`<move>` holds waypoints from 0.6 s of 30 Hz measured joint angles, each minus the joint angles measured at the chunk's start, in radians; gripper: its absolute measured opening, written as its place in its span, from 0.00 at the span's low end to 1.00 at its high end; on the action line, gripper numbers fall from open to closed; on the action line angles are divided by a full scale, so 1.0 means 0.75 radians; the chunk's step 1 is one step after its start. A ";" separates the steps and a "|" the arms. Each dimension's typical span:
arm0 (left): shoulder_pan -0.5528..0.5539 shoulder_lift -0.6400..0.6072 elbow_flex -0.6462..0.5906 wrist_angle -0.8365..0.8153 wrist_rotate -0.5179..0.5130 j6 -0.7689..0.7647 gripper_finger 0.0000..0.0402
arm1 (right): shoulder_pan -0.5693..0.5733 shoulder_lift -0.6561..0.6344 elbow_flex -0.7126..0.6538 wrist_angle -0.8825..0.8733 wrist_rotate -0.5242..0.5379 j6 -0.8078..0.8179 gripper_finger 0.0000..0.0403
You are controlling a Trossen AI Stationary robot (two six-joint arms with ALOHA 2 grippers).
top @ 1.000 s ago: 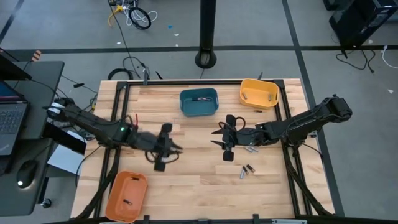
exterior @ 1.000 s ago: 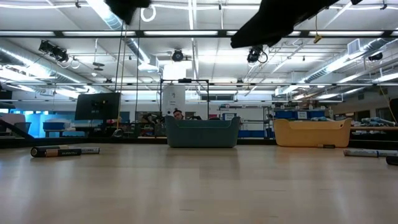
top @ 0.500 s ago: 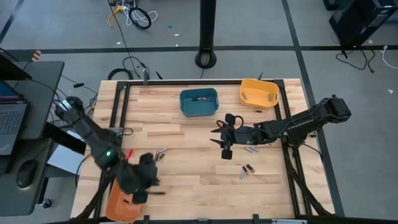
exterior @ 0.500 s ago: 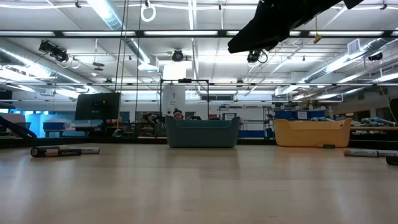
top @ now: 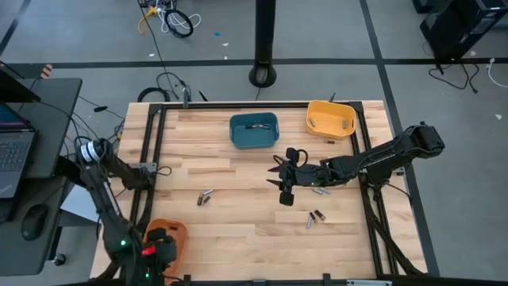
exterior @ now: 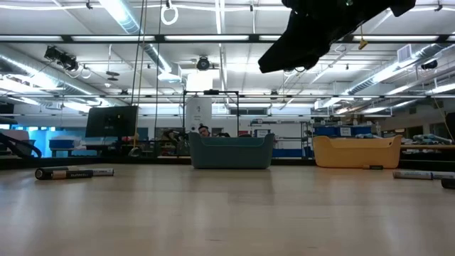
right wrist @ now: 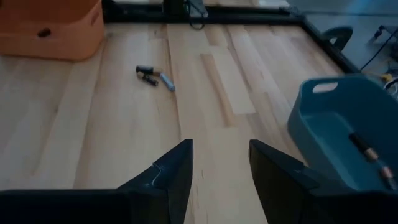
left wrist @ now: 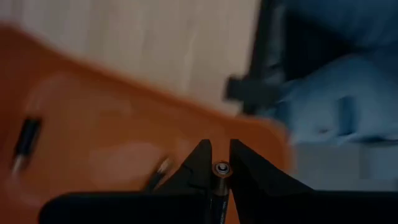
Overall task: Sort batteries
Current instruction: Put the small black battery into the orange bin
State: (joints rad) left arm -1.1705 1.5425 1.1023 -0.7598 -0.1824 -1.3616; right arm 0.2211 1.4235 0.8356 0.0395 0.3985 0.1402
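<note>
step in hand: the left tool [left wrist: 216,163] holds one small battery [left wrist: 221,168] clamped between its fingertips, over the orange bin [top: 176,235] at the near left corner of the counter [top: 238,238]; i judge this is the drop-off of one sorted cell

next move: it calls for opening the fingers so the cell falls inside the orange walls and not on the rim; then a reach toward the loose cells in the middle of the counter

left arm pose: folded back hard along the left frame, the elbow high, the wrist low over the orange bin; the tool looks down into it, where two more cells [left wrist: 26,139] lie on the bottom

right arm pose: stretched from the right edge toward the counter's centre, held above the wood; the right tool [right wrist: 219,163] has its fingers apart and nothing between them

batteries on the counter: a small group of three left of centre; a pair [top: 315,217] near the right arm; a few more [top: 319,190] just beside the right wrist

other bins: the blue bin [top: 254,130] at the far middle with cells inside; the yellow bin [top: 330,118] at the far right; both well apart from the two tools

risk: the cell is thin and could roll out if it is let go over the rim
</note>
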 joint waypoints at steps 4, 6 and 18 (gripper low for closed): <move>-0.030 0.086 0.000 -0.071 0.089 -0.002 0.10 | 0.002 0.045 0.000 0.016 -0.001 0.025 0.42; -0.031 0.118 0.000 -0.119 0.122 0.024 0.10 | 0.002 0.073 0.000 0.032 -0.001 0.026 0.42; -0.006 0.153 -0.011 -0.194 0.109 0.118 0.10 | 0.002 0.112 0.000 0.054 -0.009 0.024 0.42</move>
State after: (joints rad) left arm -1.1746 1.6569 1.0941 -0.9053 -0.1009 -1.2728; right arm 0.2222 1.5076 0.8356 0.0801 0.3916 0.1579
